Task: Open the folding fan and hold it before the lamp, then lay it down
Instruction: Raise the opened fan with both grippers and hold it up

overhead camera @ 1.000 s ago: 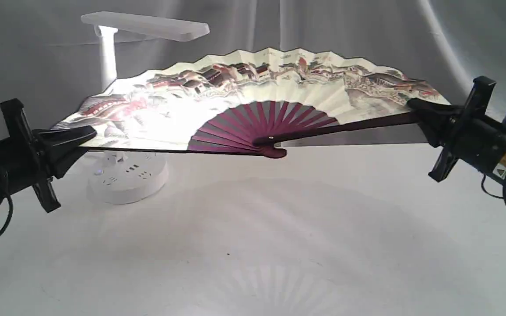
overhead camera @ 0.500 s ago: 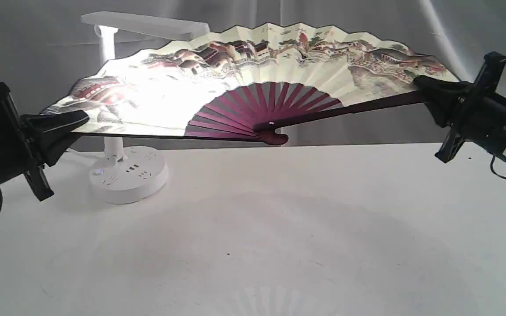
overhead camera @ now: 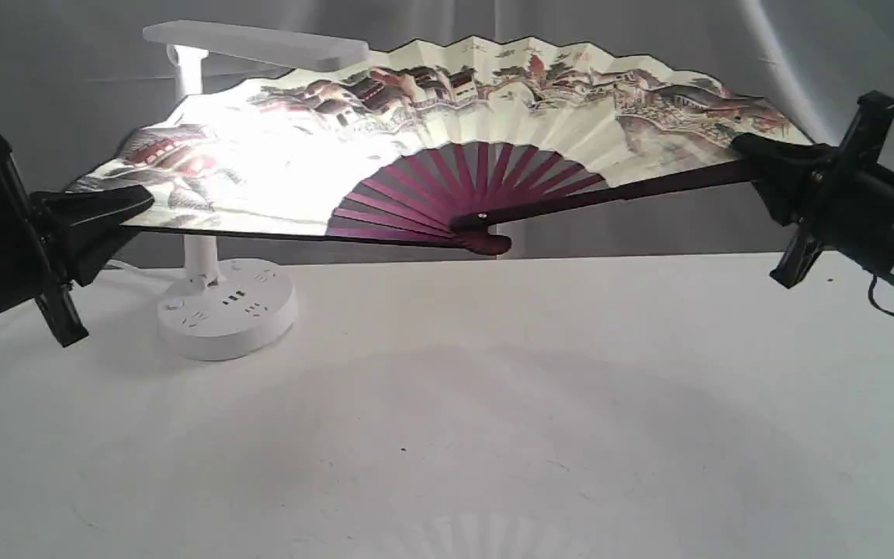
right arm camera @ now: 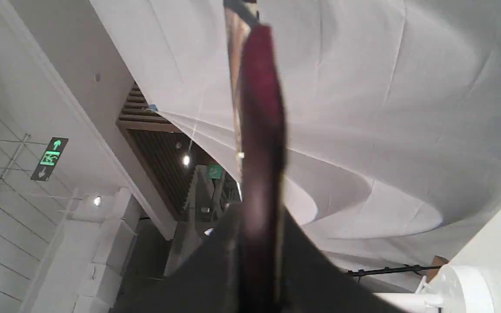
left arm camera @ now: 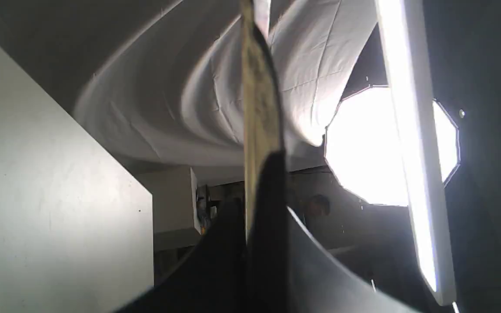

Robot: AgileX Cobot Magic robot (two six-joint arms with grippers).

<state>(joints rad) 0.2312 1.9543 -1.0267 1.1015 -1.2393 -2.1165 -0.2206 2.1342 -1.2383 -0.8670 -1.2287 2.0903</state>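
The folding fan is spread wide and held in the air, tilted up toward upright, its painted cream leaf glowing where the lamp shines through it. My left gripper is shut on its left guard, my right gripper on its right guard. The maroon ribs meet at the pivot above the table. Behind the fan's left half stands the white lamp, its bar head lit. The fan runs edge-on in the left wrist view beside the bright lamp head. The right wrist view shows the maroon guard between the jaws.
The white table lies under the fan, with the fan's faint shadow on it. Grey-white cloth hangs behind. The lamp's round base bears sockets. A bright studio light glares in the left wrist view.
Both grippers have lifted the fan and tipped it more upright in front of the lamp; its top edge now rises higher and overlaps the lamp head. Its shadow on the table slid nearer.
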